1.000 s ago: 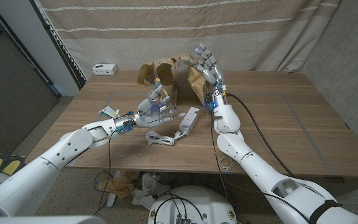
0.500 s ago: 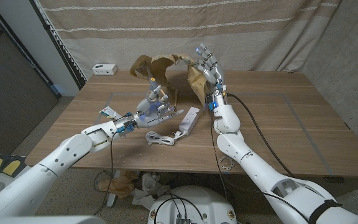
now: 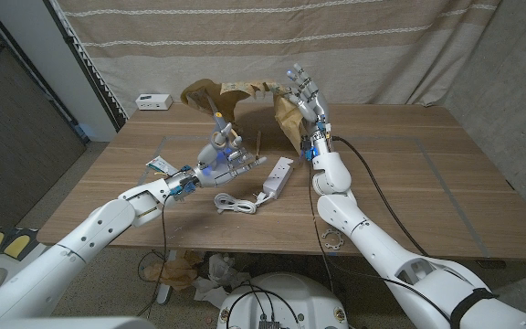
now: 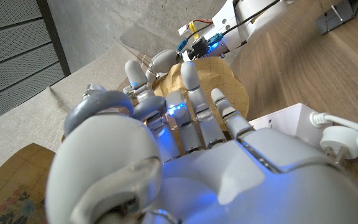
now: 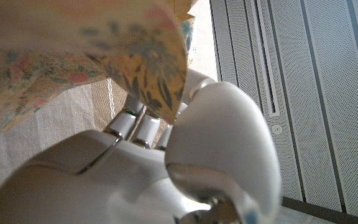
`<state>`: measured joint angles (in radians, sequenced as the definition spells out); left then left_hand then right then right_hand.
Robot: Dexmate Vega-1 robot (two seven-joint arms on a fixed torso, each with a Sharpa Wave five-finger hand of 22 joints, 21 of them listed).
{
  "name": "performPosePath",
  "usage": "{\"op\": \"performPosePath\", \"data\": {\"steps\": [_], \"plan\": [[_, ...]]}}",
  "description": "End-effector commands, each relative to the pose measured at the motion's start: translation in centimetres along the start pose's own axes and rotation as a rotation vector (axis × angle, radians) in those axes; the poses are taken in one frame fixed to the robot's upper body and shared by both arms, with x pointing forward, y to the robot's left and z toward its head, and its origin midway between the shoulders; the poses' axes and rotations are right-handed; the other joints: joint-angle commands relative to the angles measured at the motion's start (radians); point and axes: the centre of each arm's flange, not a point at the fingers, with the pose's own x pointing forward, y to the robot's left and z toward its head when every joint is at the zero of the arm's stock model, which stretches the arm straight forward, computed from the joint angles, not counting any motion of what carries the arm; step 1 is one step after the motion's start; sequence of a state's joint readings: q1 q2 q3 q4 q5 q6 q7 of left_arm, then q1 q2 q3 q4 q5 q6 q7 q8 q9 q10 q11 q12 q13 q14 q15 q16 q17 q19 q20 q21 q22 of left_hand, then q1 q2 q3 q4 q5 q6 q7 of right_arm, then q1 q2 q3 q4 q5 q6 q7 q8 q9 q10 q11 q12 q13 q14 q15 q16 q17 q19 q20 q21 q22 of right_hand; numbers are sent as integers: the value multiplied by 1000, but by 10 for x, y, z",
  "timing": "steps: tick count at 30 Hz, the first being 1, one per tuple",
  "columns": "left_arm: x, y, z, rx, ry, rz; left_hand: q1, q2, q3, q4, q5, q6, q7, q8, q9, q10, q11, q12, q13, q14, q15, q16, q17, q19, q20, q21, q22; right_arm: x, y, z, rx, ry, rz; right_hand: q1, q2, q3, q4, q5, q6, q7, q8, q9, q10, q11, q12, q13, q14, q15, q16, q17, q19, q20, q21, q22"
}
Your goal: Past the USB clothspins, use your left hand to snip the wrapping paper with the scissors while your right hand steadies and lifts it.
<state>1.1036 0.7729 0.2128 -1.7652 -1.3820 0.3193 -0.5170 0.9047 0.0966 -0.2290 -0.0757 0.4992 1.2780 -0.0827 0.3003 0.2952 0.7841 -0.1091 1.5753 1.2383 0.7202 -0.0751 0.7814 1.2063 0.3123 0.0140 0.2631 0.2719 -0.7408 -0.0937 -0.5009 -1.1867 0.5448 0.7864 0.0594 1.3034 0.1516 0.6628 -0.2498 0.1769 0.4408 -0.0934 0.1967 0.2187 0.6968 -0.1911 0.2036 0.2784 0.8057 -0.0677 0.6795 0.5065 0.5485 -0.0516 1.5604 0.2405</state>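
Note:
Crumpled brown wrapping paper (image 3: 210,93) hangs above the far middle of the table; its floral printed side (image 5: 135,56) shows in the right wrist view. My right hand (image 3: 303,91) is raised high and pinches the paper's right part (image 3: 287,115). My left hand (image 3: 225,157) sits below the paper's left flap and grips the scissors (image 3: 219,122), whose slim blades point up at the paper's edge. In the left wrist view my left hand (image 4: 185,124) reaches toward the paper (image 4: 225,84), and the scissors are mostly hidden behind the fingers.
A white power strip (image 3: 278,175) lies just right of my left hand, with its coiled cable and plug (image 3: 236,203) nearer me. A small white box (image 3: 153,100) sits at the far left corner. A blue-and-white item (image 3: 159,164) lies by my left wrist.
My left hand has shifted a little with the scissors. The paper's left flap has lifted and swung up and to the left. My right hand has stayed in place.

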Motion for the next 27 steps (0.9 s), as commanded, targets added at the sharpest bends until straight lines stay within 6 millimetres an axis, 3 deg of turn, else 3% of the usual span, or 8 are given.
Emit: {"op": "performPosePath", "data": {"steps": [1, 18, 27], "plan": [[0, 6, 4, 8, -22, 2, 99, 89, 0, 1, 5, 4, 7, 11, 4, 97, -92, 1, 5, -3, -141, 6, 3, 1, -5, 9, 4, 3, 1, -3, -8, 2, -8, -5, 17, 110, 99, 2, 9, 5, 3, -1, 10, 0, 4, 0, 307, -160, 65, 93, 7, -156, 8, 4], [-9, 11, 15, 82, -21, 0, 104, 85, -1, 4, 4, 2, 8, 16, 11, 96, -91, 1, 6, -4, -140, 6, 5, 0, -2, 10, 7, 8, 8, 3, -22, 4, 3, -9, 19, 114, 97, 3, 10, 6, 2, -2, 11, 2, 3, -6, 311, -160, 58, 95, 6, -157, 9, 6], [-11, 14, 8, 122, -19, -4, 109, 84, -2, 7, 3, 3, 10, 21, 16, 96, -91, 1, 6, -4, -140, 6, 6, -2, 1, 11, 9, 7, 10, 1, -26, 6, 26, -11, 19, 114, 95, 3, 9, 6, 1, -2, 10, 3, 3, -8, 312, -160, 55, 95, 7, -157, 10, 7]]}}
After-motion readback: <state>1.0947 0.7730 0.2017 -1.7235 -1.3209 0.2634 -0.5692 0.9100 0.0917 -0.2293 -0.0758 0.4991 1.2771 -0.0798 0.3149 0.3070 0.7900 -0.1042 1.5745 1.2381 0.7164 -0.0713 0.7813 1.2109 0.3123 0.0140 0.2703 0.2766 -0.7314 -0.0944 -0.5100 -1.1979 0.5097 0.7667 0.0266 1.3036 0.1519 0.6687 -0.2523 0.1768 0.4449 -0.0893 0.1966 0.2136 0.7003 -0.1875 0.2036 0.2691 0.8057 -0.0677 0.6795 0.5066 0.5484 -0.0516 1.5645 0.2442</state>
